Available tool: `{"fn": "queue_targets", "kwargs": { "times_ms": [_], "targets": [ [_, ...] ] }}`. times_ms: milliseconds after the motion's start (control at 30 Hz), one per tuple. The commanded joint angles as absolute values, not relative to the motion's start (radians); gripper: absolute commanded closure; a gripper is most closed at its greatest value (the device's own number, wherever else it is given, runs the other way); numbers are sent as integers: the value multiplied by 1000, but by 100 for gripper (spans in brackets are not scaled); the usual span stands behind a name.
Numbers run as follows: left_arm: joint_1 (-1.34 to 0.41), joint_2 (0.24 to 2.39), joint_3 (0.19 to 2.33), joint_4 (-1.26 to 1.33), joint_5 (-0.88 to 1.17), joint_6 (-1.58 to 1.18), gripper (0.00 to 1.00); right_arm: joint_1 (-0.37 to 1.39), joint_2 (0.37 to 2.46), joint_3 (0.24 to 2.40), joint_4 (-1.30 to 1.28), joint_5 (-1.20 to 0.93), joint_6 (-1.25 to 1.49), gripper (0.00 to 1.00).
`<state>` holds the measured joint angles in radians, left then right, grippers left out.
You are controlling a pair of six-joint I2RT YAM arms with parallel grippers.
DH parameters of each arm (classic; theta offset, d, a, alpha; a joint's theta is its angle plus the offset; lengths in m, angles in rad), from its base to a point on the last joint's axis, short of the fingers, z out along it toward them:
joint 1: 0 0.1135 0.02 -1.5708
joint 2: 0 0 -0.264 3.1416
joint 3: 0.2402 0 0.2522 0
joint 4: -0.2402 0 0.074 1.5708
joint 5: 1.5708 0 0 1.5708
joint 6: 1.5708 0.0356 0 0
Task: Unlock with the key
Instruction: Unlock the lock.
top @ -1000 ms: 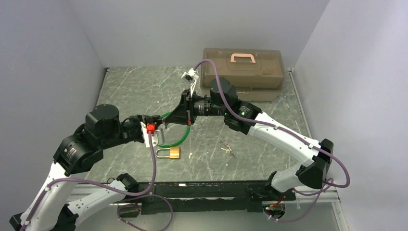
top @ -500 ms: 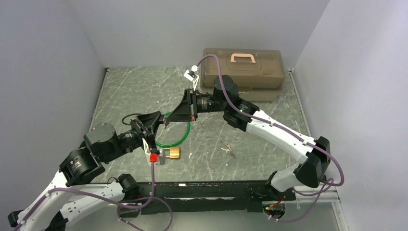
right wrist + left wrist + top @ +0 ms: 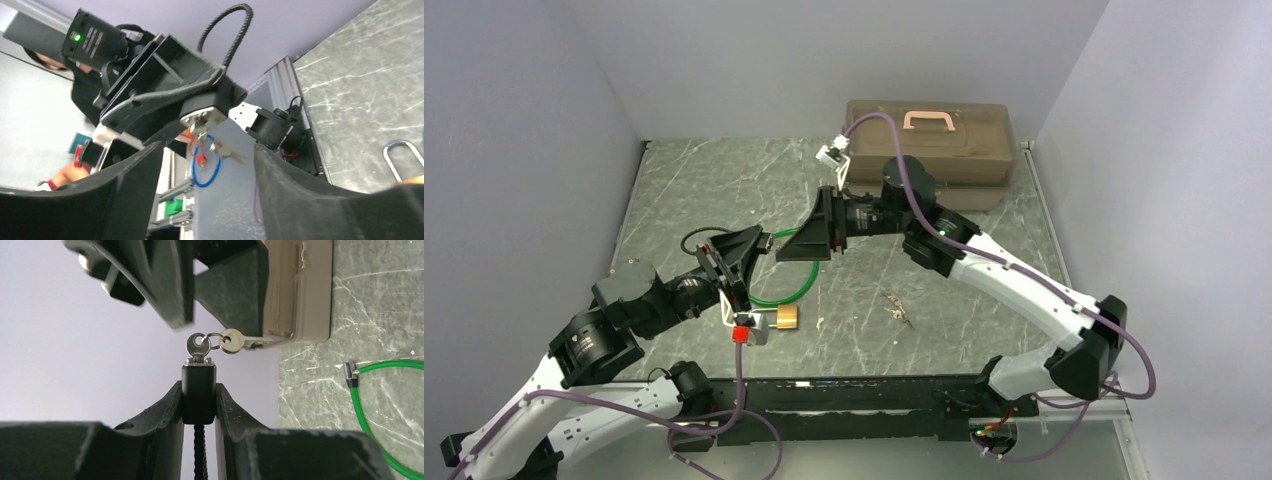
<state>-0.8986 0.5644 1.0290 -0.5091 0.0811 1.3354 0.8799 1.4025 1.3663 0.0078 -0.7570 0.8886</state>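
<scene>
Left gripper is clamping the small black lock up in the air. The key is sitting in its keyhole, head poking out past the fingertips, long axis running in line with the left fingers and aiming at the right gripper. That one is hanging wide open, gripping nothing, facing the key head-on and just short of it. I'm guessing the right arm is the one to pinch and twist. A spare key is dangling off the ring.
</scene>
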Motion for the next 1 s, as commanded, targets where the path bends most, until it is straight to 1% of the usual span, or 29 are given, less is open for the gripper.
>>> {"fn": "queue_targets", "kwargs": {
  "times_ms": [0,33,67,100,133,267,433,633,733,867,900,967],
  "targets": [
    [-902,563,1083,-476,98,1266,100,851,1279,1394,-87,-718,750,24],
    [-902,567,1089,-489,103,1254,100,846,1264,1401,-107,-709,724,18],
    [-901,571,1094,-499,106,1239,100,842,1251,1407,-125,-702,700,8],
    [-898,573,1097,-505,110,1219,100,837,1235,1413,-141,-700,678,1],
    [-897,577,1102,-509,118,1193,100,835,1225,1418,-150,-697,656,1],
    [-881,601,1134,-548,169,1054,100,835,1175,1414,-171,-660,508,0],
    [-863,644,1216,-666,342,831,100,859,1069,1302,-70,-624,192,0],
    [-854,698,1250,-711,518,641,100,1011,1063,1299,-101,-520,-186,0],
    [-850,704,1241,-700,533,608,100,1084,1081,1317,-118,-502,-283,0],
    [-846,727,1256,-722,558,584,100,1124,1099,1327,-125,-505,-333,0],
    [-844,728,1256,-719,559,578,100,1131,1104,1331,-132,-506,-342,1],
    [-841,728,1255,-706,555,571,100,1143,1117,1347,-159,-509,-357,7]
  ]
}}
